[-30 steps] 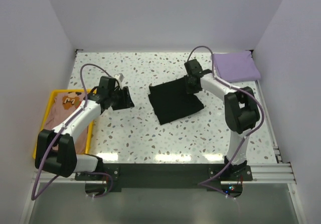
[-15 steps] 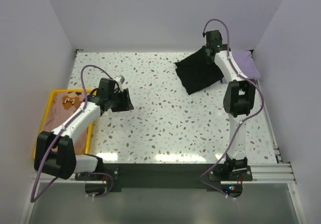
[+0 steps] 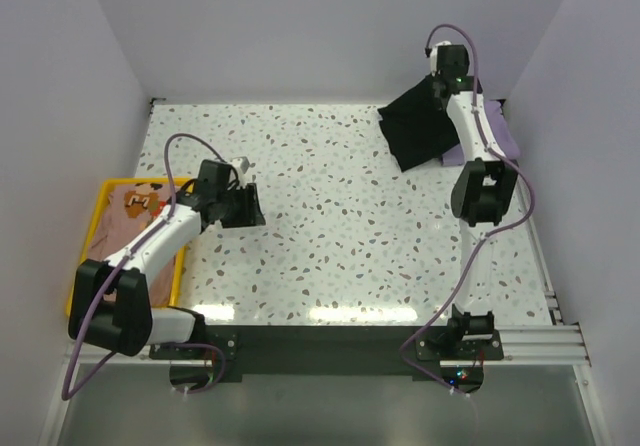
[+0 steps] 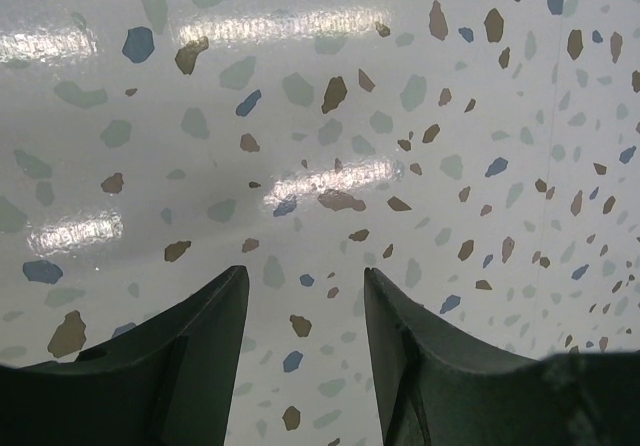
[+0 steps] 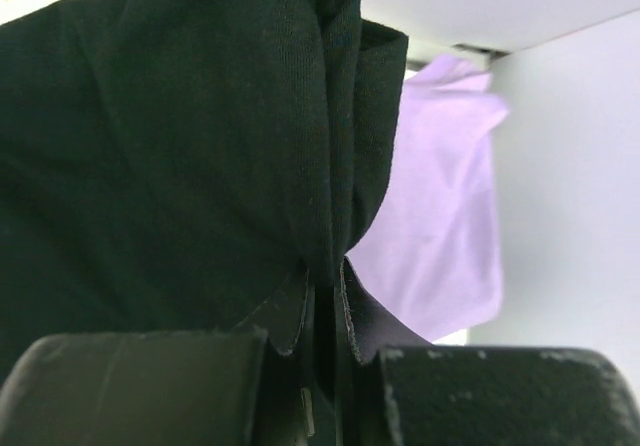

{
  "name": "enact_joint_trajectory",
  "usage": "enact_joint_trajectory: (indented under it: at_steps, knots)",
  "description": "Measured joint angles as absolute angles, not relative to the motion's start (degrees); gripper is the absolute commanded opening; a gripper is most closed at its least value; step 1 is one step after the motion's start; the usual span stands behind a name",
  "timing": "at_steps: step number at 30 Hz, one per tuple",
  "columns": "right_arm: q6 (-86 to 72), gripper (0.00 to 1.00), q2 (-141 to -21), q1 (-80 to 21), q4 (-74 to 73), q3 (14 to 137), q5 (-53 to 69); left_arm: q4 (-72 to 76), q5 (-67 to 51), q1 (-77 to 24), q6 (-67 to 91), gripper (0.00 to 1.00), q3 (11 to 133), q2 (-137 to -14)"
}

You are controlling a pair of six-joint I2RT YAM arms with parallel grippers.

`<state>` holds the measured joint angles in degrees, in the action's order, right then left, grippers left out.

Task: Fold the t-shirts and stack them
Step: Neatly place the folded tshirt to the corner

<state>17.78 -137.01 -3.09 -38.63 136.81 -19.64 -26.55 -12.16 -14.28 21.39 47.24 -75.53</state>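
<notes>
The right jaws are clenching a fold of the black t-shirt (image 5: 150, 116), which is hanging over the lavender t-shirt (image 5: 440, 216) at the far right corner of the worktop (image 3: 340, 236). The left jaws are standing apart, gripping nothing, above the worktop near the yellow tray (image 3: 125, 182) holding the peach t-shirt (image 3: 128, 216)

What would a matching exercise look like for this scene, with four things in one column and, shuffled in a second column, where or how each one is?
Column one:
1. black t-shirt
2. lavender t-shirt
3. peach t-shirt
4. left end effector

Column two:
A. lying in the yellow tray
B. open, over bare table
C. pinched in the shut right end effector
D. lying at the far right corner of the table

Pairs: 1-C, 2-D, 3-A, 4-B
</notes>
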Motion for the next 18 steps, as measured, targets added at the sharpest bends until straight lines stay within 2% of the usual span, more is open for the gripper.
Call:
enact_joint_trajectory:
  at_steps: [18]
  knots:
    - [20.58, 0.0, -136.51, 4.03, -38.57, 139.02, -15.9, -27.07, -12.14, -14.28, 20.86, 0.54, 46.96, -77.45]
